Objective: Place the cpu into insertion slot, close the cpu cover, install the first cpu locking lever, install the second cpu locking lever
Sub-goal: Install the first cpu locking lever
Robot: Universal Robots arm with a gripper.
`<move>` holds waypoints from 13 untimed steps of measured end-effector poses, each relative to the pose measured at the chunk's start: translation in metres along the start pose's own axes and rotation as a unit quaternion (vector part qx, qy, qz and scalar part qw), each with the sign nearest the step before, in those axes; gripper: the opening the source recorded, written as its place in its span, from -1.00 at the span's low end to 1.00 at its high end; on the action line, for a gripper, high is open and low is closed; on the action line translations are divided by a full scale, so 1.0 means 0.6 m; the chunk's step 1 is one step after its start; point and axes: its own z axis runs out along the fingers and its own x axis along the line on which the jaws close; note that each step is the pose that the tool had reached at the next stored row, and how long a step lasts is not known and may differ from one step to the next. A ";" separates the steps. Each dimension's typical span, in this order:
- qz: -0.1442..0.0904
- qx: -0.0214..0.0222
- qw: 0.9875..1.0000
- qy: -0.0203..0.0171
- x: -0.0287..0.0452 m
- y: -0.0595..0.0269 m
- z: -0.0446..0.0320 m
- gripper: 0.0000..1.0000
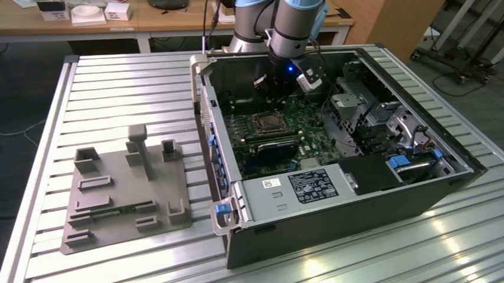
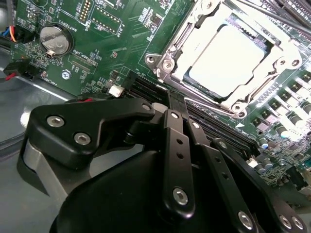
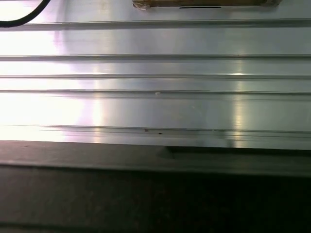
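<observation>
Cpu (image 2: pixel 228 60) in socket, cpu cover (image 2: pixel 194 39) around.

A ribbed aluminium worktop (image 1: pixel 118 88) runs across the exterior view, catching bright glare near its front edge. Behind it stands a wooden desk (image 1: pixel 157 22) carrying small white boxes (image 1: pixel 87 12). Dark floor (image 1: pixel 23 100) shows at the exterior view's left, cables (image 1: pixel 464 76) trailing at its right.

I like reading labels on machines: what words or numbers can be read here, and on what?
Label on the silver-grey power supply: print too small to read.
White sticker beside that label: too small to read.
Green circuit board: white lettering, too fine to read reliably.
</observation>
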 end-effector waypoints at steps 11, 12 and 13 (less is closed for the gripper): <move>0.000 0.000 1.000 -0.003 0.005 0.000 0.000 -0.79; 0.000 0.000 1.000 -0.003 0.006 0.000 0.000 -0.79; 0.000 0.000 1.000 -0.003 0.007 0.000 0.000 -0.79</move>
